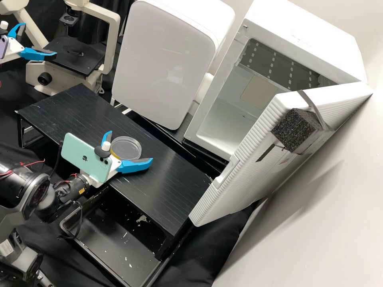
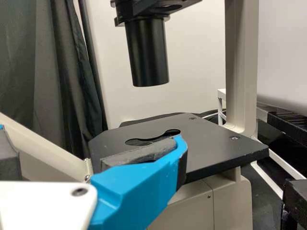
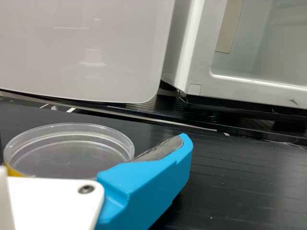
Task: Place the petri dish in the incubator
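Clear, round, shallow plastic petri dish [image 3: 72, 155] on black, lined tabletop [image 1: 167, 185], between the blue fingers of the right pincer [image 1: 131, 146]. These stand spread, no clench evident. Left pincer [image 1: 40, 39] gapes by the beige-and-black microscope [image 1: 76, 57]. White box-shaped incubator [image 1: 221, 101]: ribbed white door [image 1: 255, 163] swung open.

Risks, judged: closing off-centre could shove or tip the dish; too hard a squeeze could pop the smooth rim free. On transfer, low carry may strike the incubator's sill; a wide approach may knock the door.
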`<action>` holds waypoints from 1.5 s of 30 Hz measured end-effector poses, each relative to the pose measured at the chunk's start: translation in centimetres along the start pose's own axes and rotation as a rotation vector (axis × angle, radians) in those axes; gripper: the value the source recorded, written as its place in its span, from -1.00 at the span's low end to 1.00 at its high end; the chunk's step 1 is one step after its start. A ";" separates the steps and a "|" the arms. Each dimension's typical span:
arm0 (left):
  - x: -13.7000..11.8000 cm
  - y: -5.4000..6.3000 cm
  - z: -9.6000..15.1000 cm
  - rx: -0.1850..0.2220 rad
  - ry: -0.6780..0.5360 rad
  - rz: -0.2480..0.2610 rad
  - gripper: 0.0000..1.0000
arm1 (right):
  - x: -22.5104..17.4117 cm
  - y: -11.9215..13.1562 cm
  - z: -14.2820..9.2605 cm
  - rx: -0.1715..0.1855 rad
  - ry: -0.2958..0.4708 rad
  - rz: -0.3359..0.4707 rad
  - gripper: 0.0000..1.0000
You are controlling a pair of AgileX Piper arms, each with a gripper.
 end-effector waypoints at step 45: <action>0.0 0.0 0.0 0.000 0.000 0.000 1.00 | -1.2 3.1 0.7 0.119 0.086 0.032 -1.00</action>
